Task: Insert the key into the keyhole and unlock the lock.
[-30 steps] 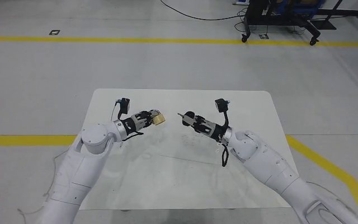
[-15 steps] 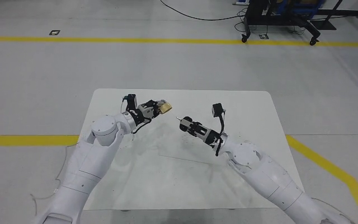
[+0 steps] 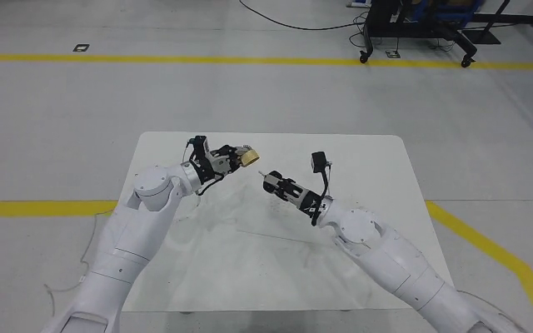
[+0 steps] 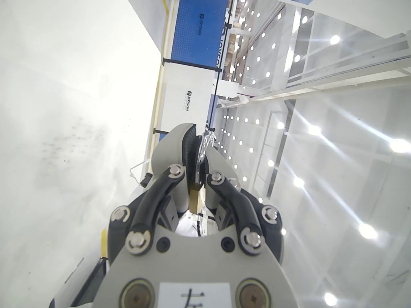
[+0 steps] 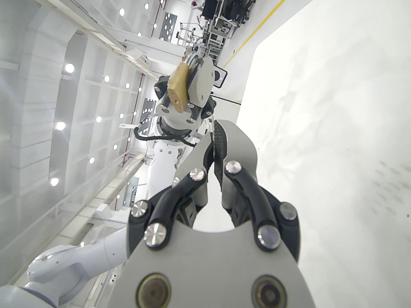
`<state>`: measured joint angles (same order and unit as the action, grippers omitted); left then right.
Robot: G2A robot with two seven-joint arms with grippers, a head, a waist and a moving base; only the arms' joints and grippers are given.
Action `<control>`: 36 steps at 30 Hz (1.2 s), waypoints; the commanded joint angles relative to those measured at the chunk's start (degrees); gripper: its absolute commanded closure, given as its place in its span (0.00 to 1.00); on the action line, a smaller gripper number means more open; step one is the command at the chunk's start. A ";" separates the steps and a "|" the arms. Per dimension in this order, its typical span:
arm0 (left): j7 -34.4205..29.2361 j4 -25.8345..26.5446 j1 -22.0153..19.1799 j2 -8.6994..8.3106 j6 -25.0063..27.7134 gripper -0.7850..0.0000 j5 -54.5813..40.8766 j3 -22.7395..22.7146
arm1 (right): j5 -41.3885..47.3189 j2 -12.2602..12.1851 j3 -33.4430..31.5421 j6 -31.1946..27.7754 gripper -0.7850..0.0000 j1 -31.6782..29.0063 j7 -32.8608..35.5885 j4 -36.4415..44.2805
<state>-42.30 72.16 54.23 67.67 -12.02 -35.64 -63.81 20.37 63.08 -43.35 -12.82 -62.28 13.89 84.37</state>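
Note:
A brass padlock (image 3: 247, 156) hangs in the air over the back of the white table (image 3: 366, 250), with my left gripper (image 3: 236, 156) shut on it. In the left wrist view a strip of its brass body (image 4: 194, 198) and its silver shackle (image 4: 205, 141) show between the closed fingers. My right gripper (image 3: 270, 183) is shut on a thin silver key (image 3: 261, 175), whose tip points toward the lock with a small gap between them. The right wrist view has the closed right gripper (image 5: 212, 144) near and the padlock (image 5: 178, 86) beyond it; the key is hardly visible there.
Both arms come in over the table's middle from the near side. Grey floor with yellow lines (image 3: 250, 60) surrounds the table, and a dark wheeled stand (image 3: 416, 25) is far off at the back right.
My left gripper carried the padlock away from me and a little to the right. My right gripper moved down a little with the key, still leaving a gap to the lock.

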 commanded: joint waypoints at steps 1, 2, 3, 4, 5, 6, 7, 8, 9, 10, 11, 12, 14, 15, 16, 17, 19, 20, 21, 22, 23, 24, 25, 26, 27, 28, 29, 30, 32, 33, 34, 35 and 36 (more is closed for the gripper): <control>-0.86 -0.81 -0.38 0.12 0.94 1.00 -0.37 0.11 | -0.44 0.56 0.52 0.50 1.00 0.08 -1.76 -0.06; -1.01 -1.14 -0.58 0.15 1.17 1.00 -0.31 0.11 | -1.08 0.82 0.83 0.90 1.00 0.07 -2.66 -0.02; -1.13 -1.36 -0.71 0.19 1.32 1.00 -0.16 0.19 | -1.75 1.07 1.12 1.48 1.00 0.01 -3.54 0.04; -1.28 -1.46 -0.85 0.21 1.52 1.00 0.06 0.27 | -3.02 1.28 1.40 2.20 1.00 0.00 -4.58 0.19; -1.10 -1.51 -0.96 0.22 1.99 1.00 0.68 0.34 | -4.25 1.49 1.74 2.74 1.00 -0.16 -5.56 0.64; -0.94 -1.45 -0.97 0.24 2.41 1.00 1.22 0.47 | -5.24 1.68 1.98 3.05 1.00 -0.41 -6.52 1.22; -0.75 -1.38 -0.96 0.27 2.87 1.00 1.57 0.52 | -6.14 1.84 2.13 3.32 1.00 -0.67 -7.37 1.74; -0.19 -1.25 -0.90 0.28 3.54 1.00 2.25 0.57 | -7.04 1.98 2.22 3.47 1.00 -0.99 -8.21 2.37; 0.40 -1.03 -0.83 0.29 4.17 1.00 3.01 0.63 | -7.87 2.09 2.19 3.62 1.00 -1.34 -9.19 3.01; 1.01 -0.79 -0.68 0.30 4.76 1.00 3.72 0.70 | -8.65 2.20 2.17 3.80 1.00 -1.81 -10.11 3.74; 1.76 -0.44 -0.56 0.30 5.56 1.00 4.80 0.76 | -9.38 2.29 2.12 3.80 1.00 -2.29 -10.93 4.62; 2.32 -0.11 -0.32 0.30 6.20 1.00 5.50 0.82 | -9.98 2.36 1.97 3.83 1.00 -2.78 -11.79 5.27; 3.03 0.55 0.12 0.30 7.03 1.00 6.74 0.94 | -11.52 2.50 1.58 3.93 1.00 -3.79 -13.92 6.49; 3.42 0.81 0.29 0.28 7.38 1.00 7.43 0.93 | -12.11 2.57 1.41 4.10 1.00 -4.31 -14.88 7.06; 3.81 1.06 0.47 0.27 7.65 1.00 8.04 0.94 | -12.40 2.64 1.21 4.22 1.00 -4.79 -15.50 7.57; 4.01 1.28 0.65 0.27 7.81 1.00 8.25 0.90 | -12.50 2.71 0.93 4.41 1.00 -5.23 -16.10 7.93; 4.40 1.67 0.99 0.28 8.22 1.00 8.68 0.80 | -12.46 2.89 0.20 4.99 1.00 -5.98 -17.72 8.38; 4.42 1.84 1.12 0.29 8.23 1.00 8.78 0.77 | -12.39 2.99 -0.06 5.23 1.00 -6.21 -18.12 8.48; 4.43 1.97 1.19 0.28 8.28 1.00 9.08 0.74 | -11.85 3.11 -0.35 5.35 1.00 -6.42 -18.34 8.46; 4.51 2.08 1.25 0.27 8.32 1.00 9.47 0.72 | -11.45 3.24 -0.61 5.42 1.00 -6.52 -18.41 8.40; 4.58 2.18 1.34 0.28 8.32 1.00 9.70 0.73 | -11.15 3.36 -0.80 5.47 1.00 -6.59 -18.35 8.30; 4.58 2.30 1.42 0.29 8.36 1.00 9.81 0.74 | -11.02 3.49 -0.95 5.40 1.00 -6.63 -18.24 8.25; 4.60 2.35 1.47 0.31 8.35 1.00 9.95 0.73 | -11.07 3.60 -1.08 5.37 1.00 -6.65 -18.10 8.15; 4.64 2.44 1.51 0.32 8.40 1.00 10.09 0.72 | -11.07 3.73 -1.17 5.40 1.00 -6.68 -17.96 8.06; 4.67 2.49 1.56 0.34 8.43 1.00 10.15 0.71 | -11.11 3.85 -1.25 5.45 1.00 -6.70 -17.85 8.01; 4.65 2.53 1.60 0.36 8.40 1.00 10.23 0.73 | -11.20 3.99 -1.29 5.51 1.00 -6.71 -17.78 7.98; 4.72 2.54 1.61 0.38 8.37 1.00 10.38 0.72 | -11.30 4.13 -1.32 5.57 1.00 -6.72 -17.75 7.95; 4.72 2.59 1.64 0.40 8.45 1.00 10.47 0.71 | -11.42 4.27 -1.35 5.64 1.00 -6.70 -17.68 7.88; 4.66 2.65 1.70 0.45 8.41 1.00 10.65 0.78 | -11.62 4.57 -1.45 6.02 1.00 -6.56 -17.77 7.57; 4.58 2.70 1.72 0.47 8.40 1.00 10.82 0.84 | -11.64 4.73 -1.50 6.07 1.00 -6.47 -17.84 7.45; 4.54 2.69 1.72 0.49 8.37 1.00 11.00 0.89 | -11.64 4.89 -1.57 6.06 1.00 -6.40 -17.87 7.29; 4.57 2.70 1.72 0.51 8.34 1.00 11.13 0.91 | -11.71 5.04 -1.66 6.03 1.00 -6.33 -18.04 7.10; 4.54 2.73 1.71 0.53 8.33 1.00 11.23 0.92 | -11.75 5.20 -1.73 6.07 1.00 -6.28 -18.24 6.89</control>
<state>-37.75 74.87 55.95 68.18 -3.67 -24.51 -62.91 8.66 68.15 -45.01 -6.75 -68.60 -4.19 91.44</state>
